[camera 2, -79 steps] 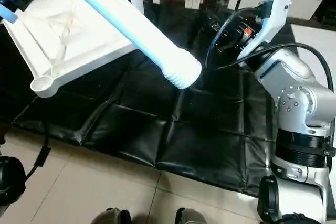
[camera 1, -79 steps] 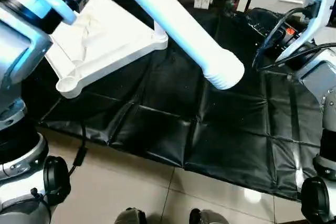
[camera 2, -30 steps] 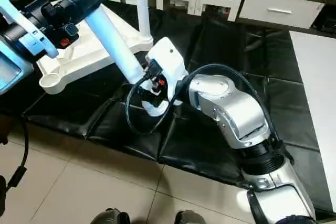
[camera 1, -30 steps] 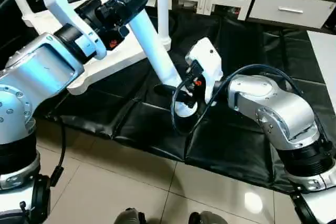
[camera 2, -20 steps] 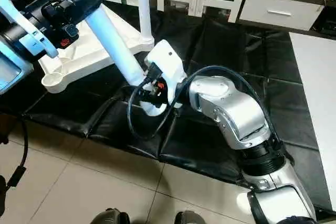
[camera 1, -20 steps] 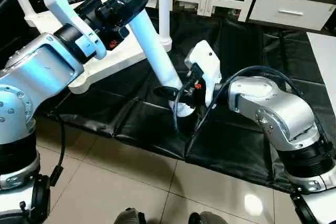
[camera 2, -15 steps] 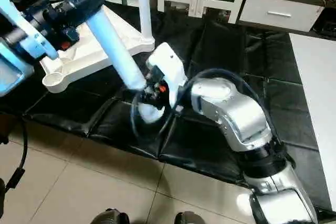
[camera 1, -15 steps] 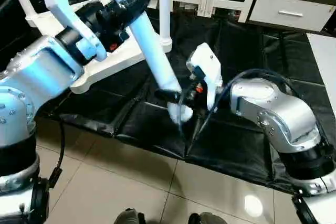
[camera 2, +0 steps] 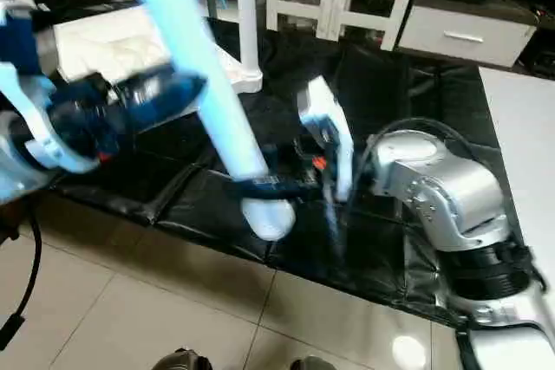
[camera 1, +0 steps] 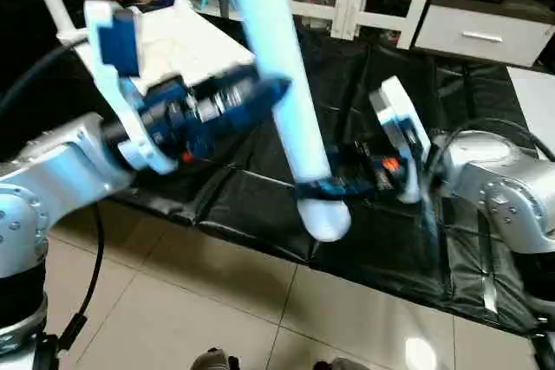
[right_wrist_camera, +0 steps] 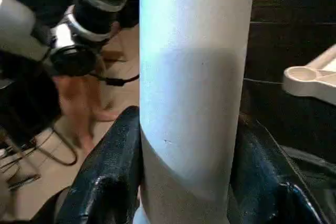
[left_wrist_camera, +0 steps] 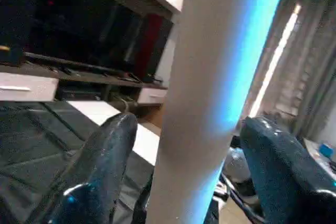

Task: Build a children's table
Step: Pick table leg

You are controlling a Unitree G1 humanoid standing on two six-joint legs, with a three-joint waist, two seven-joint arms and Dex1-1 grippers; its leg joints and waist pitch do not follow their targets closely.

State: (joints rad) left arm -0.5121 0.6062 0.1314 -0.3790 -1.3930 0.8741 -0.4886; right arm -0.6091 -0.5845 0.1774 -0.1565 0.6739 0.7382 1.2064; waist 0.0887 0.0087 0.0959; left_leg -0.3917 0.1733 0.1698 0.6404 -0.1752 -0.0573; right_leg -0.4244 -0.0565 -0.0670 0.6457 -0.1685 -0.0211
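Loose table leg is up in the air between the two hands, thick threaded end down, just above the black floor mat. Right hand is clamped on the leg near that thick end, a finger pressed to each side. Left hand sits higher up the shaft with its fingers spread wide and gaps showing on both sides, so it looks let go, though blur makes contact hard to rule out.

Table top lies upside down on the mat beyond the left hand, with three legs already standing in corner sockets.

Handling, judged: hollow-looking white plastic, so likely light and stiff, not fragile. The surface is smooth and tapered, so it could slip through a loose pinch or swing when held by one end. Best hold seems to be across the thick lower part, just above the threads, leaving the threads free for the socket.
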